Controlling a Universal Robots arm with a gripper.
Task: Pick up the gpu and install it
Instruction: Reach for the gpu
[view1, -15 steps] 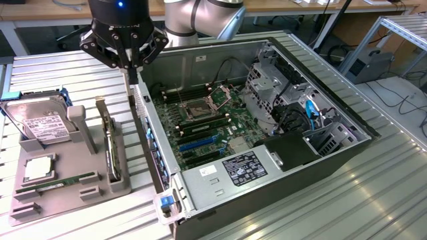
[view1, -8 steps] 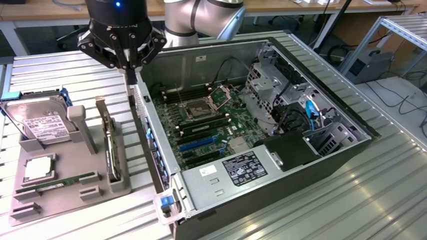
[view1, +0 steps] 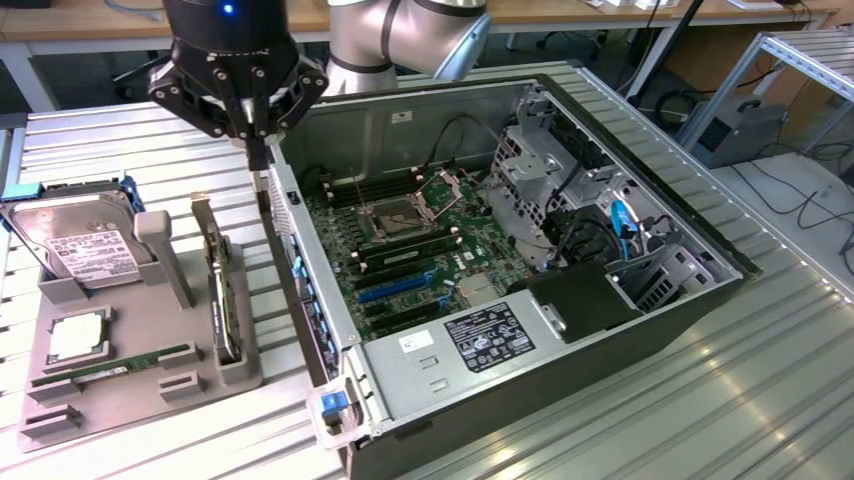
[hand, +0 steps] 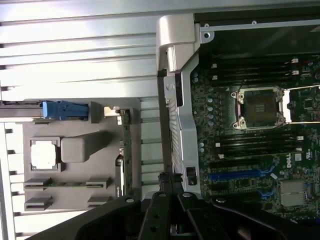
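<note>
The gpu (view1: 220, 290) stands on its long edge in a slot of the grey holder tray (view1: 134, 395), a thin dark card with a pale metal bracket at its far end. The wrist view shows the gpu (hand: 126, 150) edge-on beside the case wall. My gripper (view1: 254, 140) hangs above the rear wall of the open computer case (view1: 534, 330), beyond the far end of the card and higher than it. Its fingers are shut with nothing between them. In the wrist view my gripper (hand: 172, 181) is over the case's rear panel, next to the blue expansion slots (hand: 240, 175).
A silver hard drive (view1: 80, 245), a square processor (view1: 78, 335) and a green memory stick (view1: 114, 365) also sit in the tray. The motherboard (view1: 414, 250) lies inside the case, with drive cages (view1: 547, 180) and cables on the exterior view's right. All rest on a ribbed metal table (view1: 694, 420).
</note>
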